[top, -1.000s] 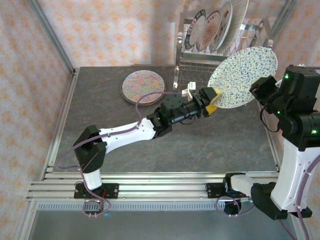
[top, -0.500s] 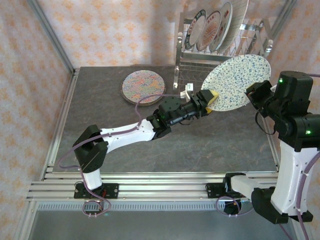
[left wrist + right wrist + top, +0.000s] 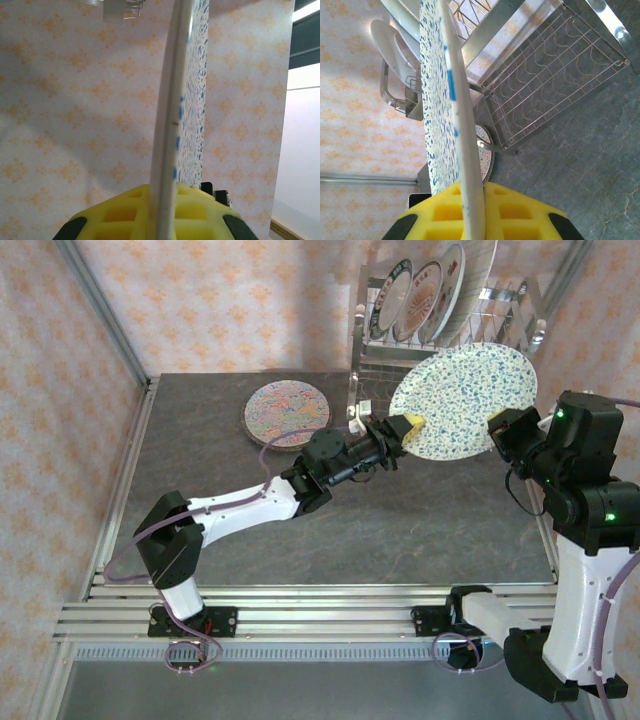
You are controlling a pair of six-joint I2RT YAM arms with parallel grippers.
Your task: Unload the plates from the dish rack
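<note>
The task looks roughly a third done, with one plate in transit. The left gripper [image 3: 403, 430] and the right gripper [image 3: 497, 430] are both closed onto opposite rims of a large speckled plate [image 3: 462, 402], which hangs tilted in the air between them, clear of the table [image 3: 420, 520]. In each wrist view the plate's rim runs edge-on straight up from between that gripper's yellow pads [image 3: 125, 220], with the pads pressed against both faces. The dish rack [image 3: 372, 360] stands just beyond the two grippers, its lower tier bare where the wires show. In its upper tier, above and behind the held plate, about four racked plates [image 3: 425, 295] stand in the slots, though the exact count is hard to tell since they overlap. One patterned plate [image 3: 287, 412] lies flat on the table to the left of the left gripper, beyond that arm's wrist, and counts as unloaded. So one plate is down, one is out of the rack but not yet set down, and the ones in the slots are left to do. With both grippers on the same plate, this is probably a handover from one arm to the other; which arm will let go I cannot tell.
</note>
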